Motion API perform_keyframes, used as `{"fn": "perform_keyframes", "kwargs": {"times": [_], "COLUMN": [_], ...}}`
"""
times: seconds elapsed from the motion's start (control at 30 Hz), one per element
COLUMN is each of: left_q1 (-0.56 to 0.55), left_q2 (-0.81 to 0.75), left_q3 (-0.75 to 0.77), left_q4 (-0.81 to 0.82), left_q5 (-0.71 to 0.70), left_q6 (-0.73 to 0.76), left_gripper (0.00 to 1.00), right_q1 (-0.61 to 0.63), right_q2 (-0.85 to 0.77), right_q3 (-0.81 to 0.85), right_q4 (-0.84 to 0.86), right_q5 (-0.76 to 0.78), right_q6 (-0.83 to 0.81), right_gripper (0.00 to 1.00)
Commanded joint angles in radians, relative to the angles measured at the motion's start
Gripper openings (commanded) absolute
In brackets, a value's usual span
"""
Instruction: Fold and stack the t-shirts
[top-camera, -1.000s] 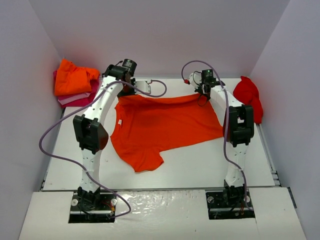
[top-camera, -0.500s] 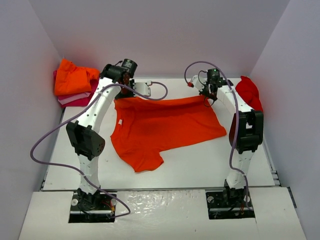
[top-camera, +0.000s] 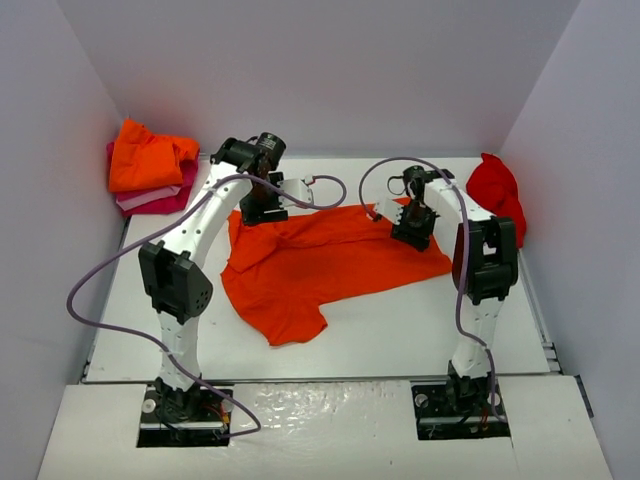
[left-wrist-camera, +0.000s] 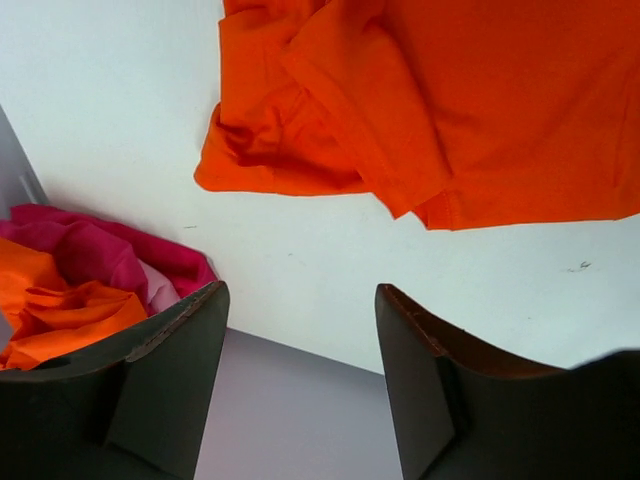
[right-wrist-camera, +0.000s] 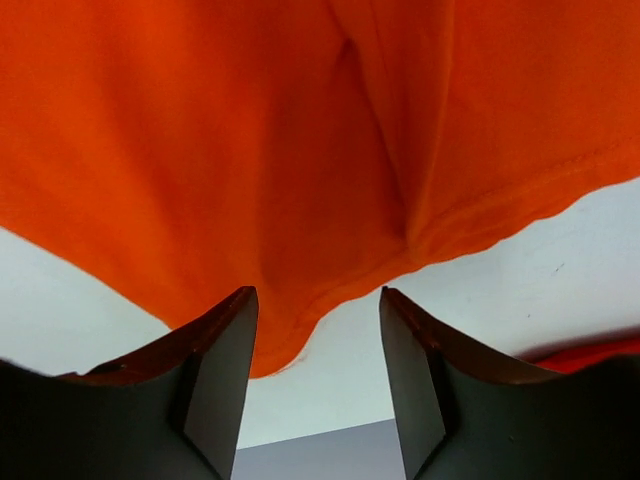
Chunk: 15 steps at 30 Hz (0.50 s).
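Both grippers have let go of the orange t-shirt, whose far hem was stretched taut between them a moment ago; now that hem lies slack and rumpled on the table. The shirt is spread across the middle of the table, one sleeve pointing toward the near edge. We see the left gripper above the shirt's far-left corner with its jaws apart and nothing between them; from its wrist camera the left gripper frames bare table, with the bunched cloth beyond. The right gripper hangs over the far-right corner, jaws likewise apart, and its own view shows a creased hem just past the fingertips. From above, both gripper bodies cover the corners beneath them. At the far left sits the stack, an orange tee heaped on pink and magenta ones, cut off by the frame edge in the left wrist view. The red t-shirt lies crumpled against the right wall, its shape hard to make out.
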Motion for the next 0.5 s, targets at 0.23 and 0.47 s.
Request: {"fn": "perform_keyframes", "kwargs": {"times": [0.23, 0.47], "left_q1": [0.109, 0.138], "left_q2": [-0.05, 0.134], "left_q3": [0.031, 0.141], "left_q4": [0.07, 0.182], "left_q5": [0.042, 0.038], "left_q6": [-0.086, -0.117], "left_gripper": [0.28, 0.03], "right_q1": [-0.065, -0.006], "right_q2": [0.109, 0.284], "right_q3": [0.403, 0.6], "right_q4": [0.009, 0.023], "right_q5": [-0.094, -0.063], "right_q6": [0.172, 0.262], "right_gripper": [0.0, 0.0]}}
